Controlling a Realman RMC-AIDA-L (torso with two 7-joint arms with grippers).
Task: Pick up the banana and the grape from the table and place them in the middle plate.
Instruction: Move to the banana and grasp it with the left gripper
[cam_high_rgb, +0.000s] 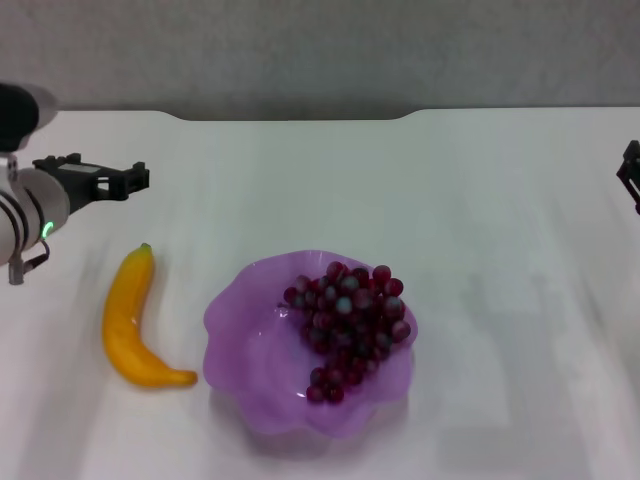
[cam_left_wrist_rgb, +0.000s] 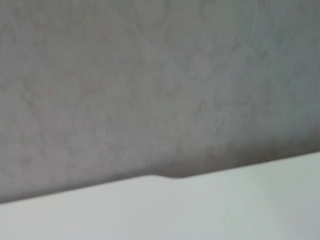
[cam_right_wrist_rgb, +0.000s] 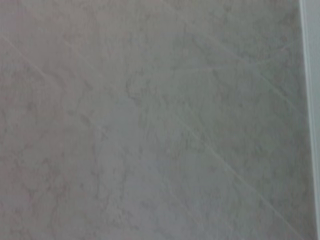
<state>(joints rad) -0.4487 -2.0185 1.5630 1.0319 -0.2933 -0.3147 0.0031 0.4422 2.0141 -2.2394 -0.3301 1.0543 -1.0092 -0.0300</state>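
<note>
Dark red-purple grape bunch (cam_high_rgb: 348, 325) already lies in the translucent light-purple scalloped plate (cam_high_rgb: 240, 345). Orange-yellow curved banana (cam_high_rgb: 133, 322) remains on the white table (cam_high_rgb: 480, 200) near its left edge. Left gripper (cam_high_rgb: 125, 180) hovers beyond it, empty, jaw state unclear; right gripper (cam_high_rgb: 630, 175) sits at the right edge, cannot tell.

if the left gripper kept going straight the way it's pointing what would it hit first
Probably nothing. The left gripper points sideways across the table, beyond the banana and the plate. Its path looks free; height is hard to judge.
</note>
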